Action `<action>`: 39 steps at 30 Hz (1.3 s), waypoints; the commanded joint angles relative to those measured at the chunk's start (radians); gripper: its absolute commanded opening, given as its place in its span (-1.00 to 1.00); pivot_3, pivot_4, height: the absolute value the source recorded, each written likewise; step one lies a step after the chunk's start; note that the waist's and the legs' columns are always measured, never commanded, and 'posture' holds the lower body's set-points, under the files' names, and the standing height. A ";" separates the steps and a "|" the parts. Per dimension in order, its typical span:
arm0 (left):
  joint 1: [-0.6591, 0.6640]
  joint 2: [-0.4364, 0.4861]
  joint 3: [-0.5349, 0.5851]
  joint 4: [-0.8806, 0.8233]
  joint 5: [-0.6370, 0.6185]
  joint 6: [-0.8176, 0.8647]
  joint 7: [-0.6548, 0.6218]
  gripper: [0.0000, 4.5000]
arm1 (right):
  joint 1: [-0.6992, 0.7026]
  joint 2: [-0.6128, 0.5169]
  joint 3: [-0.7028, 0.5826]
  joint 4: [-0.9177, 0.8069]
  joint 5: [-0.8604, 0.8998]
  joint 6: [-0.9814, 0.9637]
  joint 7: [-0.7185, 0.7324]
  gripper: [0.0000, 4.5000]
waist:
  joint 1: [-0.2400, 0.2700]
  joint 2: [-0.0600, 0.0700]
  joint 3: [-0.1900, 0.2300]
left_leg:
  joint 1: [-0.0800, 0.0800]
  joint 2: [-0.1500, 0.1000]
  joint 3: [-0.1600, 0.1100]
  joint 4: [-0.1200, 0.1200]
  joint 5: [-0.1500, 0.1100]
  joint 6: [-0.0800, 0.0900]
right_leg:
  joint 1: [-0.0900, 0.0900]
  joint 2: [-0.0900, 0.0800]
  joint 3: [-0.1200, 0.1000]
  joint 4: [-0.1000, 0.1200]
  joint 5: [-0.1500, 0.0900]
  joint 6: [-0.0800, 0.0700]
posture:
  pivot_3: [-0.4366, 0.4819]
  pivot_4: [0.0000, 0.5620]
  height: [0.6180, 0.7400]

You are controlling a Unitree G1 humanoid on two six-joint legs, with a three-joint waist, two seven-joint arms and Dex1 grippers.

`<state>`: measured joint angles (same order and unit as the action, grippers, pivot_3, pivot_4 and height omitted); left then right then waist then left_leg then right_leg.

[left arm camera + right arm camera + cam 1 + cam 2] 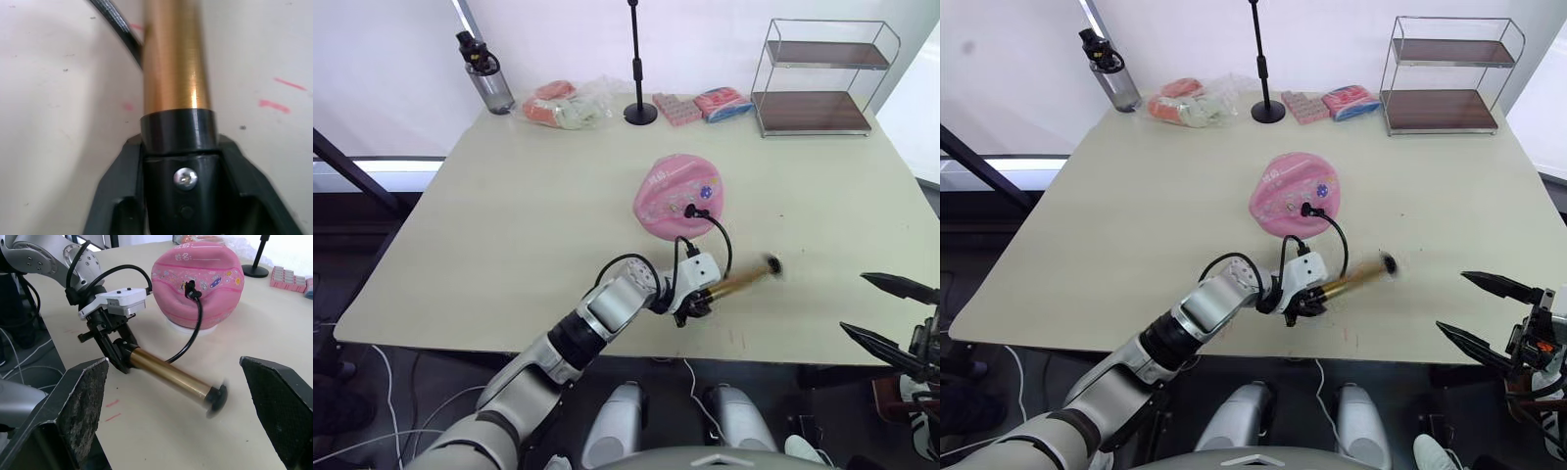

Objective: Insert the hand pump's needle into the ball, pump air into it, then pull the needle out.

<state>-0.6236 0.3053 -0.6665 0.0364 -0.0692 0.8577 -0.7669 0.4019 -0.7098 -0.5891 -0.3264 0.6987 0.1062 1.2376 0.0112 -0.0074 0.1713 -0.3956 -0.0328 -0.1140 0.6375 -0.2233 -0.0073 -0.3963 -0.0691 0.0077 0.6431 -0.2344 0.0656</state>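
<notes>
My left tool (697,300) pinches the black base cap of the one pump (168,374), its gold barrel reaching away from that tool low over the table (509,215); the hose (194,328) loops from beside the tool up to the one pink ball (679,194) beyond it, where the needle fitting (190,286) sits in the valve; insertion looks done; my right tool (1477,313), spread and empty, waits well apart; next, I judge, it must close on the blurred handle (216,399) and stroke.
</notes>
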 commanded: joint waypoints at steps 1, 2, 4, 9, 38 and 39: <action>0.013 0.023 0.012 -0.031 0.014 -0.001 -0.010 -0.50 | -0.010 0.005 0.005 -0.004 0.001 -0.017 0.001 1.00 | -0.001 0.000 0.000 | 0.000 0.000 0.000 0.000 0.000 0.000 | 0.000 0.000 0.000 0.000 0.000 0.000 | -0.05 -0.47 0.86; 0.015 0.030 0.015 -0.039 0.013 -0.006 -0.012 -0.50 | -0.013 0.007 0.009 -0.004 0.001 -0.015 -0.002 1.00 | -0.001 0.000 0.000 | 0.000 0.000 0.000 0.000 0.000 0.000 | 0.000 0.000 0.000 0.000 0.000 0.000 | -0.05 -0.47 0.86; 0.027 0.049 0.033 -0.061 0.013 -0.036 -0.011 -0.50 | -0.025 0.019 0.023 -0.010 0.007 -0.003 -0.022 1.00 | -0.002 0.000 0.000 | 0.000 0.000 0.000 0.000 0.000 0.000 | 0.000 0.000 0.000 0.000 0.000 0.000 | -0.05 -0.47 0.86; 0.066 0.078 0.096 -0.110 -0.017 -0.105 -0.026 -0.50 | -0.052 0.047 0.062 -0.023 0.014 0.053 -0.112 1.00 | -0.002 0.000 0.000 | 0.000 0.001 0.000 0.000 0.000 0.000 | 0.000 0.000 0.001 0.000 0.000 0.000 | -0.05 -0.47 0.86; 0.253 -0.022 0.350 -0.100 -0.230 -0.479 -0.176 -0.50 | -0.513 0.474 0.232 -0.106 0.778 0.563 -1.193 1.00 | -0.026 0.002 -0.001 | -0.001 0.001 0.002 0.000 0.000 0.001 | -0.003 0.003 0.003 0.002 0.003 -0.005 | -0.05 -0.47 0.86; 0.254 -0.021 0.347 -0.101 -0.227 -0.479 -0.178 -0.50 | -0.522 0.478 0.237 -0.105 0.780 0.561 -1.202 1.00 | -0.026 0.002 -0.001 | -0.001 0.001 0.003 0.000 0.000 0.001 | -0.003 0.004 0.004 0.002 0.003 -0.005 | -0.05 -0.47 0.86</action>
<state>-0.3718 0.2896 -0.3243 -0.0278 -0.2787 0.3999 -0.9352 -0.1035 -0.2323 -0.3568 -0.4125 1.4483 0.6880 0.0509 -0.0152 -0.0058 0.1707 -0.3960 -0.0313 -0.1111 0.6375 -0.2237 -0.0063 -0.3993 -0.0652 0.0118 0.6452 -0.2311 0.0602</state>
